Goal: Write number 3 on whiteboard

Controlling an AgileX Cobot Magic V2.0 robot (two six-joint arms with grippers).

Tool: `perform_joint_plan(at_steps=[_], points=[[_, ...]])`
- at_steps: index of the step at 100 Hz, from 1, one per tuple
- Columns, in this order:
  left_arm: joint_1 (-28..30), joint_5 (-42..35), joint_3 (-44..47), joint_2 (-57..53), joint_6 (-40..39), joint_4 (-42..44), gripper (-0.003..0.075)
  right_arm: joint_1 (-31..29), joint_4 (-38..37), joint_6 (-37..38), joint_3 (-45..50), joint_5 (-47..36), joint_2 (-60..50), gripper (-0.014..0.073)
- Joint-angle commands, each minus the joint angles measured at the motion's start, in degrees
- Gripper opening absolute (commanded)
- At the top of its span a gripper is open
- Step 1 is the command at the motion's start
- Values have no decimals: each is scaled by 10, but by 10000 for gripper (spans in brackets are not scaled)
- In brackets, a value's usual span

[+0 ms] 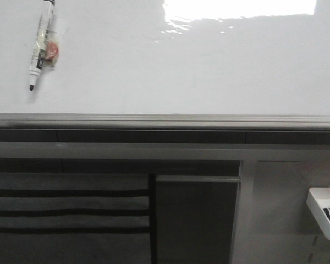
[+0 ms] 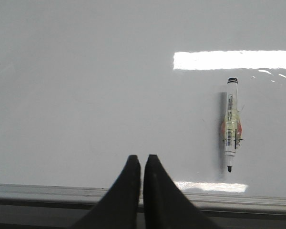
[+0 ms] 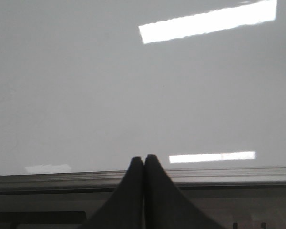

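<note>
The whiteboard [image 1: 165, 66] is glossy white with a silver-grey frame edge [image 1: 165, 119] and fills the upper half of the front view. No number 3 shows on it. A white marker [image 1: 41, 47] with a black tip and a pink patch on its barrel lies on the board at the far left, tip toward the frame. It also shows in the left wrist view [image 2: 231, 124]. My left gripper [image 2: 142, 158] is shut and empty over the board's near edge, apart from the marker. My right gripper [image 3: 144, 158] is shut and empty over the frame edge. The board [image 3: 133, 86] before it is blank.
Below the frame is a dark shelf structure with horizontal bars [image 1: 71, 212]. A small white plastic tray [image 1: 325, 212] holding dark and pink items hangs at the lower right. Bright light reflections [image 1: 236, 11] lie on the board.
</note>
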Motion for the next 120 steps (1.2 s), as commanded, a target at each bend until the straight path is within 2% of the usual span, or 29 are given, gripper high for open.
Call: perform_joint_plan(at_steps=[1, 8, 24, 33, 39, 47, 82, 120], points=[[0, -11, -49, -18, -4, -7, -18, -3, 17, -6, -19, -16, -13, -74], [0, 38, -97, -12, -4, -14, -18, -3, 39, -6, -67, 50, -7, -74], [0, 184, -229, 42, -4, -15, -18, -3, 39, -7, -182, 190, 36, -74], [0, 268, -302, 92, 2, -15, -18, -3, 36, -13, -245, 238, 82, -74], [0, 318, -340, 124, 23, -15, -18, -3, 36, -43, -282, 263, 115, -74], [0, 355, -379, 166, 44, -15, -18, -3, 36, -53, -317, 273, 151, -74], [0, 343, -392, 239, 44, -15, -18, -3, 36, -53, -334, 270, 187, -74], [0, 343, -392, 253, 44, -34, -18, -3, 36, -53, -334, 271, 187, -74]])
